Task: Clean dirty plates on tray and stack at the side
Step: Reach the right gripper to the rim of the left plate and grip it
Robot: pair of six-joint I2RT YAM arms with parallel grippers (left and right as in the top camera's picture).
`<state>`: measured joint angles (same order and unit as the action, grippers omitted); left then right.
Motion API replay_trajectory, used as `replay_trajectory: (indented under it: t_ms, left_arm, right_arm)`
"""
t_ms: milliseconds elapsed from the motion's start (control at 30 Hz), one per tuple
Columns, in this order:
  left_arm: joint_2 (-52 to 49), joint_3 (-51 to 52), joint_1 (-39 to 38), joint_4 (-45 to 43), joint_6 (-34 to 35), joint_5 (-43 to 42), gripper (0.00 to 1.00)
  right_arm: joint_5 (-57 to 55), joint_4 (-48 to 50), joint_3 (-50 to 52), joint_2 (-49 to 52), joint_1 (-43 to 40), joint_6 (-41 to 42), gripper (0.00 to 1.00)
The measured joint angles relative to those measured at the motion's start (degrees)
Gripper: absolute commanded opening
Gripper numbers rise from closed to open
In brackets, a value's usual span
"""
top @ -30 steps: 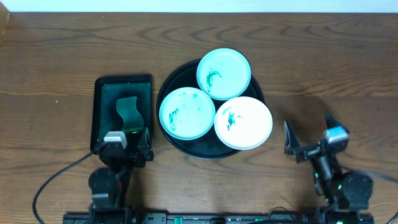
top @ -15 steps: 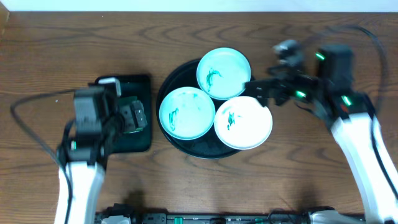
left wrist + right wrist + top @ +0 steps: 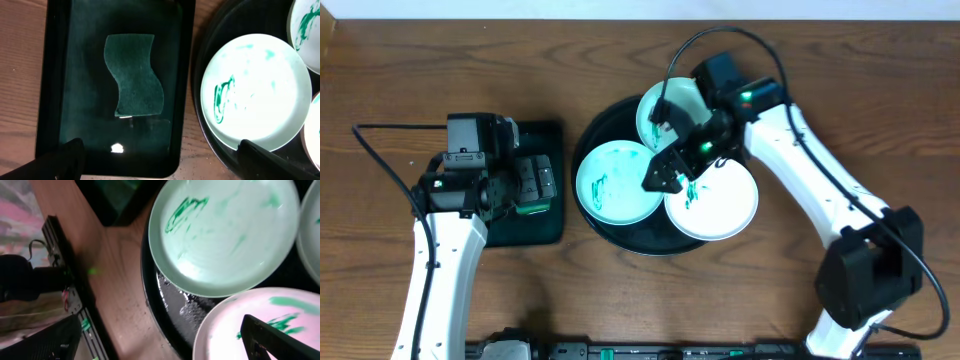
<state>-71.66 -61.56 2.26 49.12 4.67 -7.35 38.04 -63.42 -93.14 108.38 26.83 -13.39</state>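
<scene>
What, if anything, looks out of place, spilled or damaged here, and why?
Nothing is broken. The three small round pale plates carry green smears, and the whitest one overhangs the rim of the large round black tray.

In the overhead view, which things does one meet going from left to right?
Left gripper over the rectangular tray → left rim of the round black tray → left plate → right plate. The rear plate and the right gripper overlap these, so they are omitted.
</scene>
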Motion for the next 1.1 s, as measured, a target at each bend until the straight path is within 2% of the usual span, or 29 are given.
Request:
replay_trajectory:
  t_ms: [200,367,467,700,867,1000,1100]
  left_arm:
    - [0.0,0.0,0.0,1.1,0.0,-0.2,0.97]
    - [0.0,0.0,0.0,1.0,0.0,-2.4,0.97]
    - [0.0,0.0,0.0,0.8,0.0,-3.2,0.97]
    - [-0.5,0.0,0.0,0.7,0.0,-3.5,0.97]
    - [-0.7,0.0,0.0,0.7,0.0,-3.5,0.97]
    - [-0.7,0.0,0.0,0.7,0.2,-3.5,0.86]
    - [-0.7,0.0,0.0,0.5,0.2,-3.5,0.86]
  right_arm:
    - [-1.6,2.6,0.0,0.4,0.8,2.5,0.99]
    - [-13.4,4.6,0.0,0.6,1.3,12.7,0.99]
    - [-17.3,6.2,-0.1,1.8,1.2,15.5,0.99]
    - [-16.0,11.6,-0.1,9.9,1.3,17.4,0.91]
    - [-14.0,14.7,-0.1,14.7,1.3,18.7,0.9]
    - [-12.9,16.1,-0.2,15.0,1.3,19.2,0.79]
    - [-12.5,17.0,-0.2,15.0,1.3,19.8,0.69]
